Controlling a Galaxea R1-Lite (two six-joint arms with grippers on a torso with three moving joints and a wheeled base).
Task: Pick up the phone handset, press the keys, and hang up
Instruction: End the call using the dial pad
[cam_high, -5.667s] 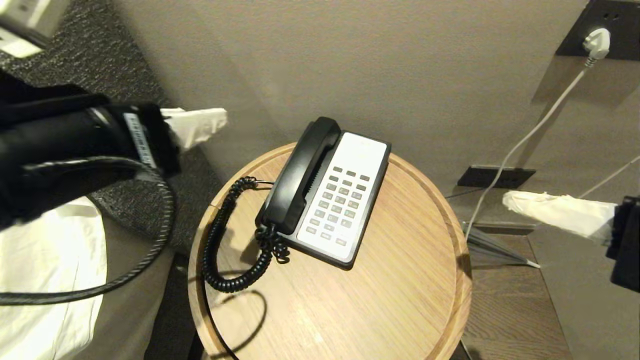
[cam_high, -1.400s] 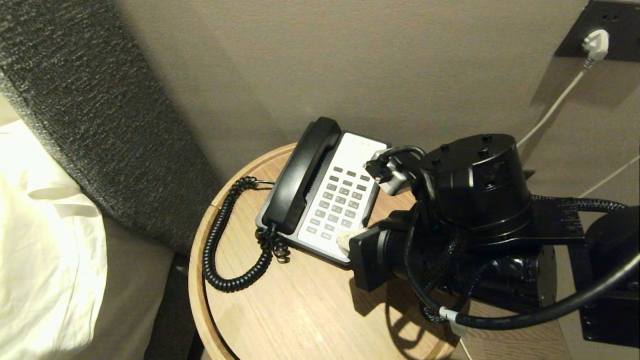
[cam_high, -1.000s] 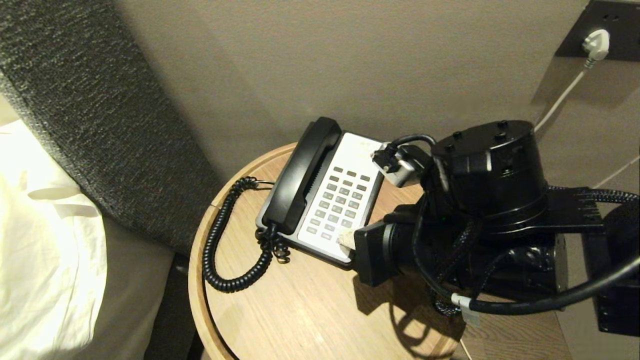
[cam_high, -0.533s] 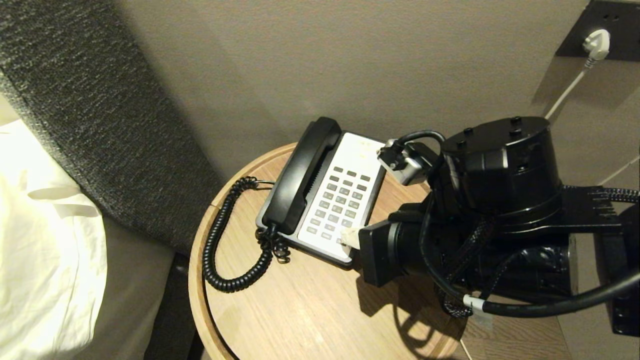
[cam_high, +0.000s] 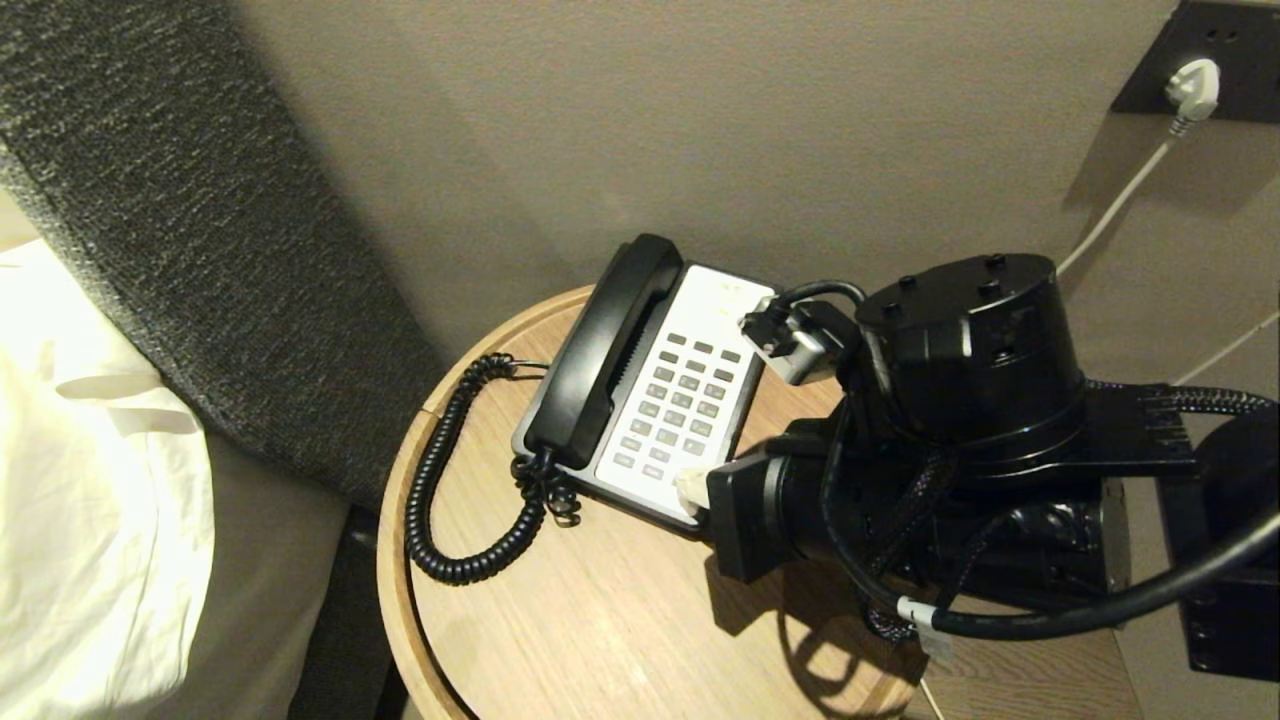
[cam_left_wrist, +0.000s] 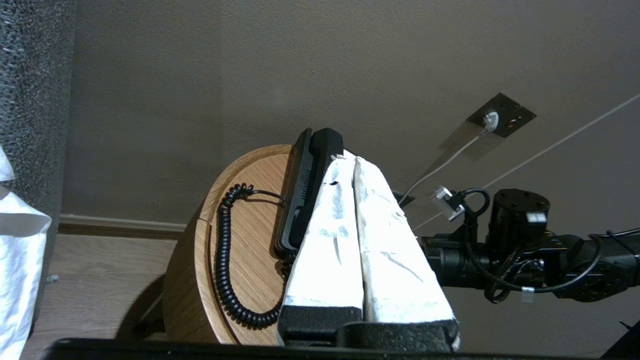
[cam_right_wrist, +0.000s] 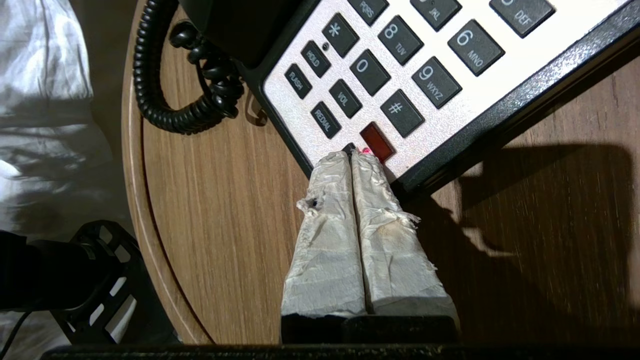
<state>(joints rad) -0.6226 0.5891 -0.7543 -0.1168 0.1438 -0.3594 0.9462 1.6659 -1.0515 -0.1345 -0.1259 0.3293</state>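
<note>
My right gripper (cam_right_wrist: 351, 156), fingers pressed together into one blunt tip, sits on the phone's (cam_high: 690, 400) near corner by the red key (cam_right_wrist: 377, 141), probably to press a single key. The handset (cam_high: 600, 355) lies in its cradle. The wrist view shows that contact best. My left gripper (cam_left_wrist: 348, 161), fingers pressed together too, hangs well back.

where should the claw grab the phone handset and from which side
Probably the slim middle bar of the phone handset, coming straight down from above, fingers closing across its width. Both ends are thick and blocky and sit in the cradle, and the coiled cord hangs off the near end.
</note>
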